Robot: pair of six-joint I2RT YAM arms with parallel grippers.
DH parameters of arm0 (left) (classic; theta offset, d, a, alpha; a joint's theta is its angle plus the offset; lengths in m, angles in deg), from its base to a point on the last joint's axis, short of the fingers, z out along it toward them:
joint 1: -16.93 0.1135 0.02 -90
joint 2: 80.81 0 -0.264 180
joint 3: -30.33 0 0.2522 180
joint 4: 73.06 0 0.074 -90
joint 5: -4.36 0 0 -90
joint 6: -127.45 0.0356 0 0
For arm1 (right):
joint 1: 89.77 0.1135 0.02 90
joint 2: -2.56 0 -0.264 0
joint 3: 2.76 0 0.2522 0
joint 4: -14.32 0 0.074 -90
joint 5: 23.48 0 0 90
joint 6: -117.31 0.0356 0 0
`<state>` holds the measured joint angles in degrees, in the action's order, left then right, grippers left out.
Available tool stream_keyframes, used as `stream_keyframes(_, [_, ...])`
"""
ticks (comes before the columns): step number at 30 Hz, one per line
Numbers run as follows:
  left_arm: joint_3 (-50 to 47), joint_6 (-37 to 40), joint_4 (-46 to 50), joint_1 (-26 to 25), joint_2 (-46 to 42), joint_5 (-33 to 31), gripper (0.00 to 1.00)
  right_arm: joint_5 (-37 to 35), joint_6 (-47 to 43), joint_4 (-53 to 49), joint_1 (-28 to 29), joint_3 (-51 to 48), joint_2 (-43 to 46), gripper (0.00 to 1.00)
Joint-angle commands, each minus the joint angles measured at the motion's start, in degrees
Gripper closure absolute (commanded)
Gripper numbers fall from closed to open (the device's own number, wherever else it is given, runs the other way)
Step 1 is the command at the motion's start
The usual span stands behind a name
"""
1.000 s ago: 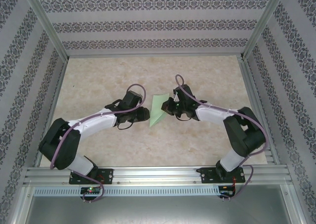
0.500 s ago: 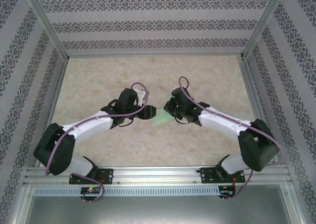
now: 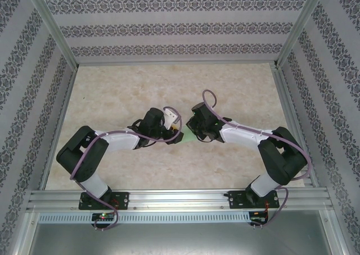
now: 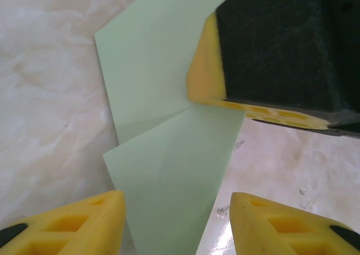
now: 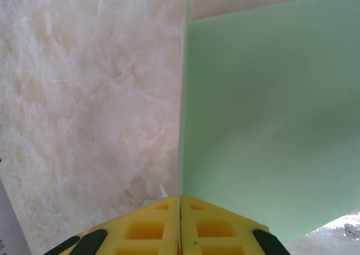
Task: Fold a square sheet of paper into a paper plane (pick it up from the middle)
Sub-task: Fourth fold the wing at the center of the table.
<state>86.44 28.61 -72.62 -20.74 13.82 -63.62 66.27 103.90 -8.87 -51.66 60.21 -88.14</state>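
The pale green sheet of paper [image 4: 169, 170] is held folded above the marble table, one flap overlapping another. In the top view a thin green sliver of the sheet of paper [image 3: 190, 136] shows between the two gripper heads. My right gripper [image 5: 180, 201] is shut on an edge of the sheet of paper [image 5: 270, 114], which rises from between the pressed yellow fingers. Its yellow finger [image 4: 205, 69] also appears on the paper in the left wrist view. My left gripper [image 4: 177, 227] is open, its yellow fingers [image 4: 73, 221] straddling the narrow end of the paper. In the top view the left gripper [image 3: 174, 133] faces the right gripper [image 3: 191, 132] at mid-table.
The marble-patterned table [image 3: 169, 80] has free room behind and to both sides of the grippers. Aluminium frame rails [image 3: 180, 198] run along the near edge, and patterned walls [image 3: 169, 24] close in the back and sides.
The left gripper has moved right up to the paper and opened wider. The paper has dropped lower and is now mostly hidden between the two gripper heads. The right gripper keeps its hold.
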Motion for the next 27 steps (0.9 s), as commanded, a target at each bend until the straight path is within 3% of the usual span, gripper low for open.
stream_keyframes(1, [-1.92, 5.05, -8.34, -1.22, 1.08, 0.19, 0.48, -1.0, 3.09, -0.33, -0.78, 0.05, -0.76, 0.91])
stream_keyframes(9, [-4.53, 8.47, -14.18, -2.37, 2.84, 0.79, 0.49, 1.28, 5.73, -1.07, -1.36, 0.67, -1.78, 0.9])
stream_keyframes(19, [-2.92, 13.06, -14.37, -2.69, 6.6, 0.37, 0.65, 4.4, 6.36, -1.65, -2.07, 1.32, -2.12, 0.87])
stream_keyframes(27, [-2.55, 14.02, -15.48, -2.85, 8.14, 0.53, 0.63, 6.67, 6.83, -1.27, -2.93, 1.41, -2.37, 0.85])
